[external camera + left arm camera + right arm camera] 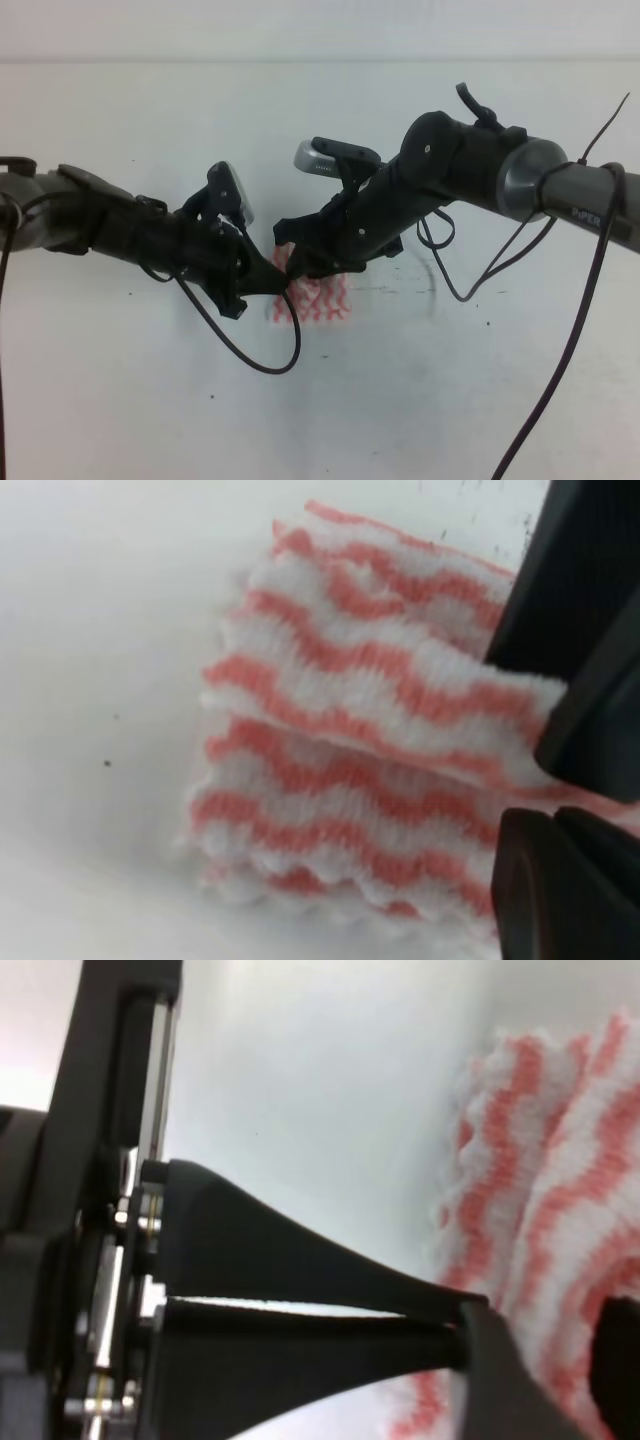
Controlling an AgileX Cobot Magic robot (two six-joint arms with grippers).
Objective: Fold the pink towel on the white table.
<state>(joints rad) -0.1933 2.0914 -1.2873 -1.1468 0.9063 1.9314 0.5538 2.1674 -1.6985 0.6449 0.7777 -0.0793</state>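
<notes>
The pink towel [380, 750] carries wavy zigzag stripes of salmon pink alternating with fuzzy white. It lies on a plain white tabletop [150, 400] dotted with a few tiny dark specks. Both arms and their claws are matte black, the left claw [275, 280] and right claw [290, 255] alike, with black cables and silver-grey joints.

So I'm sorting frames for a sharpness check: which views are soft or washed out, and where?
Exterior high: evenly lit but soft overall, the white table bright, the pink towel small and half hidden by both arms. Left wrist: the towel fills the view, its weave fuzzy, the table at top left glary. Right wrist: the black gripper fingers loom blurred, the towel out of focus too.
</notes>
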